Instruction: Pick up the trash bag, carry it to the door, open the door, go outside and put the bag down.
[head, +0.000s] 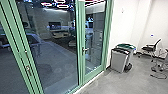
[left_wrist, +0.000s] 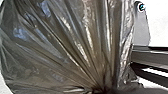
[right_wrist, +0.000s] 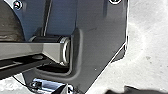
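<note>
From my head view, I'm facing a green-framed glass door (head: 81, 60), with a lever handle (head: 85, 50) on its frame. A desk (head: 58, 34) bearing a monitor (head: 54, 25) is visible through the glass, under ring-shaped ceiling lights (head: 56, 6). Beside the doorway, against the white wall (head: 122, 27), a grey bin with a dark top (head: 118, 60) is close to a green-topped bin (head: 130, 53). An office chair (head: 150, 48) stands farther along on the grey floor (head: 112, 83).

In my left wrist view, the dark, shiny trash bag (left_wrist: 62, 45) looms large and bulging. Its plastic is drawn into tight pleats that meet at my left tool (left_wrist: 106, 90), clamped on the gathered part.

In my right wrist view, a rounded part of the bag shows past my jointed bar (right_wrist: 52, 51), near my wide dark plate (right_wrist: 97, 37). Whether my right tool (right_wrist: 135, 91) is apart or together, I cannot tell
</note>
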